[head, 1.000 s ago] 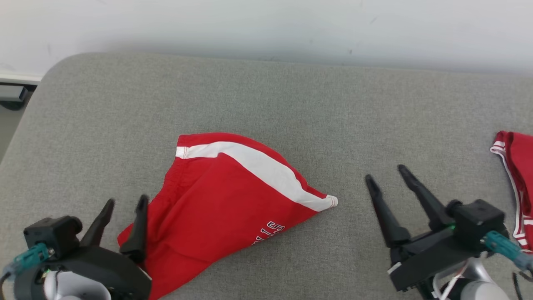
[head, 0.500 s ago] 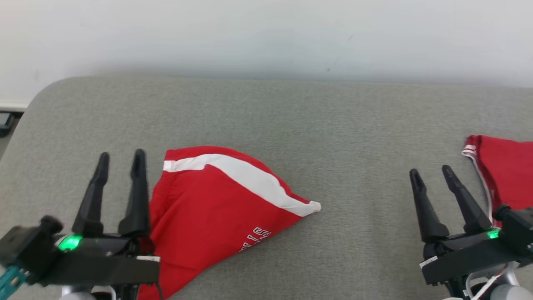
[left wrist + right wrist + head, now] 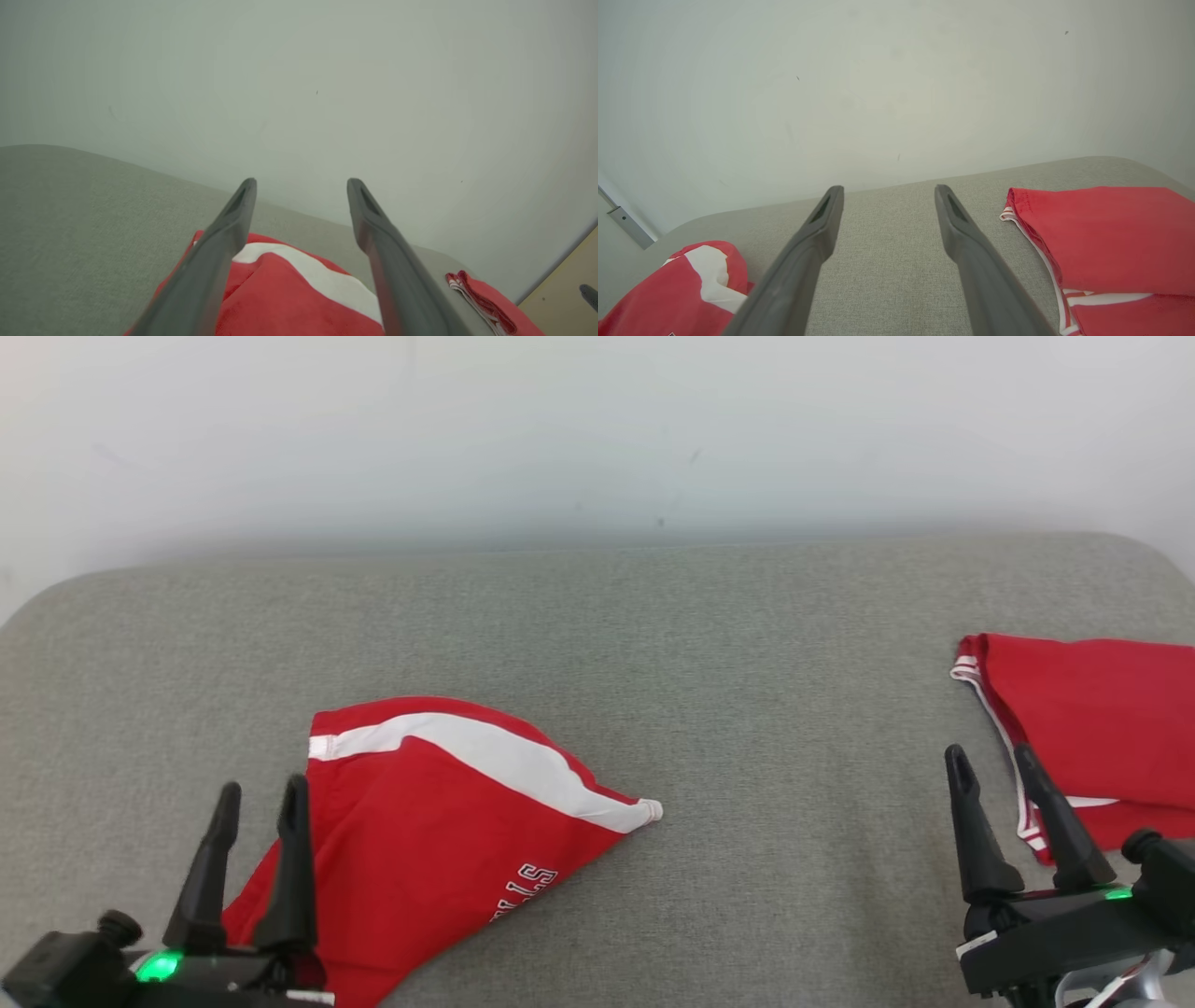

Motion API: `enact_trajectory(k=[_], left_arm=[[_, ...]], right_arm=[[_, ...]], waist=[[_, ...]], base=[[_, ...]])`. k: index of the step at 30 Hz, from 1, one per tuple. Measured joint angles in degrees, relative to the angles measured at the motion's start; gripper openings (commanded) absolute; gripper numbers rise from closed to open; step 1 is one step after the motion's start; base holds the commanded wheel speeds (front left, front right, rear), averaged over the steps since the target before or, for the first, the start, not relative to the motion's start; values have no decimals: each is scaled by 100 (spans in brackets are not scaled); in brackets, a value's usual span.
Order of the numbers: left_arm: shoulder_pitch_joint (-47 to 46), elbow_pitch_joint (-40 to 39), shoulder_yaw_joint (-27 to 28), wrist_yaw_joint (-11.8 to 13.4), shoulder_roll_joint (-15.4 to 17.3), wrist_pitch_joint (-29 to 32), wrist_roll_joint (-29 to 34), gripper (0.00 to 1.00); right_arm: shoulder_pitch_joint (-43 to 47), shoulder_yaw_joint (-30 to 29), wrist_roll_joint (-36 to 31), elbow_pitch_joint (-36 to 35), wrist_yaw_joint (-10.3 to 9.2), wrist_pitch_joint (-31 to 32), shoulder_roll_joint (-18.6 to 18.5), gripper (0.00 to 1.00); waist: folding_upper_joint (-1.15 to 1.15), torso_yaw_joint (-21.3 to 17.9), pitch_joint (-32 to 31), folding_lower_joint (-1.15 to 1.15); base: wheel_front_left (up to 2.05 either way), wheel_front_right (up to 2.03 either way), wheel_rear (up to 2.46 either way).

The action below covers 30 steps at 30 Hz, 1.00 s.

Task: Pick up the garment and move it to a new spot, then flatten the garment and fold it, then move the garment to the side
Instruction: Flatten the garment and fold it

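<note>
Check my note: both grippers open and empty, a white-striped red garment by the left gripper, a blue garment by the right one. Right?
One error: the garment by the right gripper is red with white trim, not blue; the head view shows it. The rest holds.

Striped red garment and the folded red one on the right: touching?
Apart. Head view shows a wide strip of bare grey surface between the striped red garment and the folded red garment.

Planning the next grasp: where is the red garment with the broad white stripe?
The striped garment lies lower left in the head view on the grey surface, beside the left end effector.
</note>
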Motion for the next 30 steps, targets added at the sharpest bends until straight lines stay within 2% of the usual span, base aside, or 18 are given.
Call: enact_trajectory(k=[6,11,30], left_arm=[[26,643,-141,-276,145,0,455,100],[-7,881,-146,-253,186,0,659,100],[-112,854,-240,-90,210,199,734,100]], right_arm=[[33,165,51,337,0,-288,-2,100],[34,285,14,605,0,-391,-1,100],[-73,333,-192,619,0,-194,-1,100]], waist=[[0,-131,-14,0],[0,-113,56,0],[0,110,114,1]], base=[[0,0,0],[0,0,0],[0,0,0]])
